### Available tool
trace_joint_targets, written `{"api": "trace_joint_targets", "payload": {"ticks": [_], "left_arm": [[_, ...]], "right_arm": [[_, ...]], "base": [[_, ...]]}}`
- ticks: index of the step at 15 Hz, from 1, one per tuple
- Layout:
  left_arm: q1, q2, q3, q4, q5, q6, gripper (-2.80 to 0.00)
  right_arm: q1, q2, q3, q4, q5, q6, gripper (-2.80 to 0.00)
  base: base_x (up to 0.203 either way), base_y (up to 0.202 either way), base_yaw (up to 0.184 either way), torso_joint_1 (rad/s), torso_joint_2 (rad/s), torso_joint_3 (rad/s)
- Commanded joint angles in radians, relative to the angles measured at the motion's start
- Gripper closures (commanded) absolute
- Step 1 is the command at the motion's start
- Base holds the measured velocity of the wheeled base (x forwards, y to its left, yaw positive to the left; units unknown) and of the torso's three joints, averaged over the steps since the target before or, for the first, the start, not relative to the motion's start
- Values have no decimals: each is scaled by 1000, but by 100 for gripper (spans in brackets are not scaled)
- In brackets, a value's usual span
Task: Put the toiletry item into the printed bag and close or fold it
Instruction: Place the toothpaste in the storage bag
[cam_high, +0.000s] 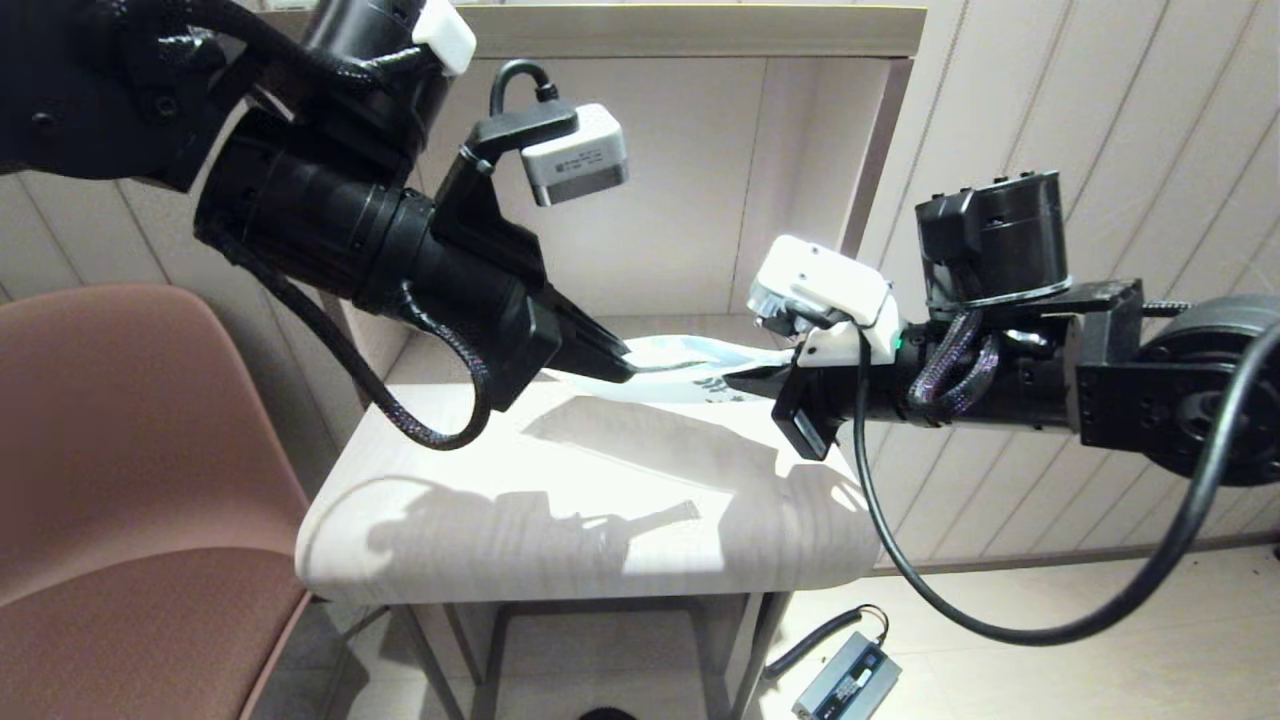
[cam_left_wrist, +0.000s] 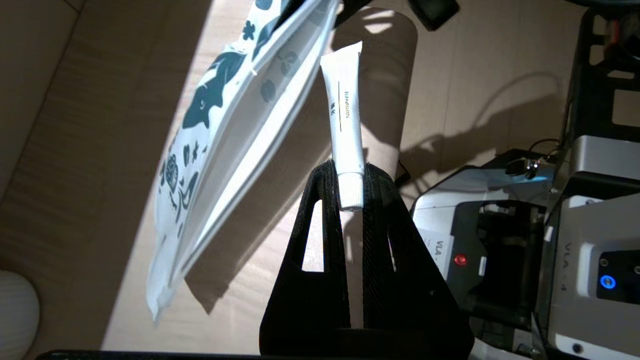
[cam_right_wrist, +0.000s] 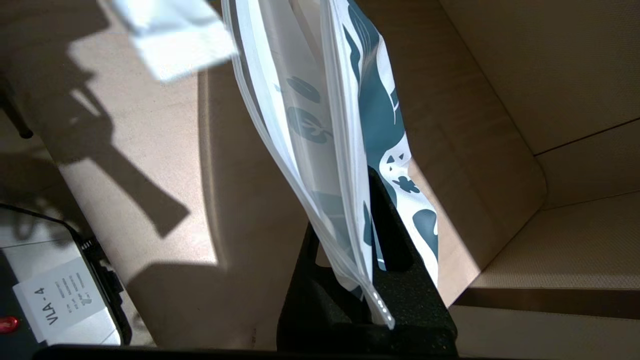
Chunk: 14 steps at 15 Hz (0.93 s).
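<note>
In the left wrist view, the toiletry item (cam_left_wrist: 345, 110) is a small white toothpaste tube. My left gripper (cam_left_wrist: 350, 170) is shut on its cap end, and the flat end points away from the fingers. The printed bag (cam_left_wrist: 225, 130), white with dark teal leaf prints, hangs in the air just beside the tube, its zip mouth slightly parted. My right gripper (cam_right_wrist: 350, 210) is shut on a corner of the bag (cam_right_wrist: 320, 125) near the zip. The tube's flat end (cam_right_wrist: 170, 40) shows close to the bag's mouth, outside it. Over the table the left gripper (cam_high: 620, 365) and right gripper (cam_high: 745, 382) face each other.
A light wooden table (cam_high: 560, 500) lies below both grippers, with a shelf niche behind it. A brown chair (cam_high: 130, 480) stands to the left. A white ribbed mug (cam_left_wrist: 15, 305) sits on the table. A grey box (cam_high: 845, 685) lies on the floor.
</note>
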Motion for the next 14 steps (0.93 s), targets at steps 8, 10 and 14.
{"api": "trace_joint_targets", "payload": {"ticks": [8, 10, 14], "left_arm": [[1, 92, -3, -53, 57, 8, 0], [1, 95, -3, -77, 78, 8, 0], [2, 105, -3, -81, 86, 8, 0]], "right_arm": [[25, -22, 31, -2, 0, -3, 0], [38, -32, 51, -3, 0, -3, 0], [60, -37, 53, -3, 0, -3, 0]], "base": [[0, 0, 0, 0, 0, 0], [0, 0, 0, 0, 0, 0], [0, 0, 0, 0, 0, 0]]}}
